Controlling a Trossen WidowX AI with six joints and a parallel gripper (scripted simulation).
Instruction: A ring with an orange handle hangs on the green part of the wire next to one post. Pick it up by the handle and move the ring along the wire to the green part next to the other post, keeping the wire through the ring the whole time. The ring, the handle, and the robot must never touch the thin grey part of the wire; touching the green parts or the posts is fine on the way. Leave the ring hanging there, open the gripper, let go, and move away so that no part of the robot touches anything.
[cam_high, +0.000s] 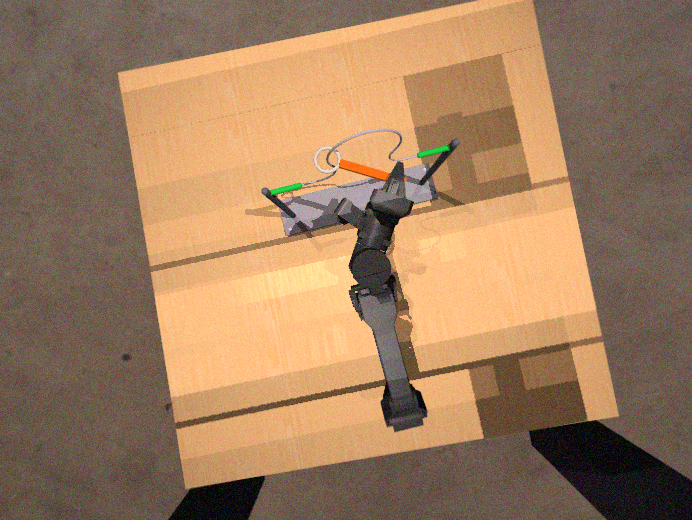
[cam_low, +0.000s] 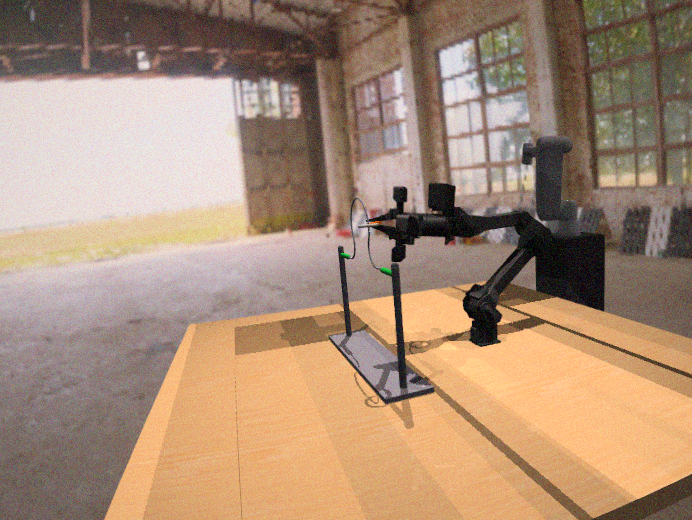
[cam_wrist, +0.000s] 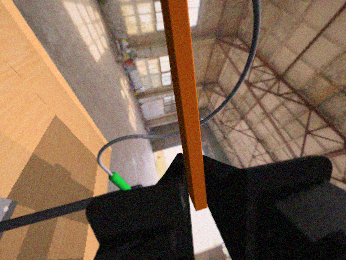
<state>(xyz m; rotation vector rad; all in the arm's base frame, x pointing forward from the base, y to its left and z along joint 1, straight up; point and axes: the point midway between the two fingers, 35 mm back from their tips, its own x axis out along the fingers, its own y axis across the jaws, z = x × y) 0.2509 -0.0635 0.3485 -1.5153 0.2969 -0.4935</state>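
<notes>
Before us from above: one base plate (cam_high: 358, 192) (cam_low: 366, 363) on the table (cam_high: 240, 335) (cam_low: 268, 436), two posts (cam_high: 279, 203) (cam_low: 398, 329) upon it (one near each end), wire (cam_high: 366, 132) (cam_low: 351, 218) between, ring (cam_high: 316, 160) around wire.

No writing, label, brand, number or sign can be read in any of the three views.
</notes>
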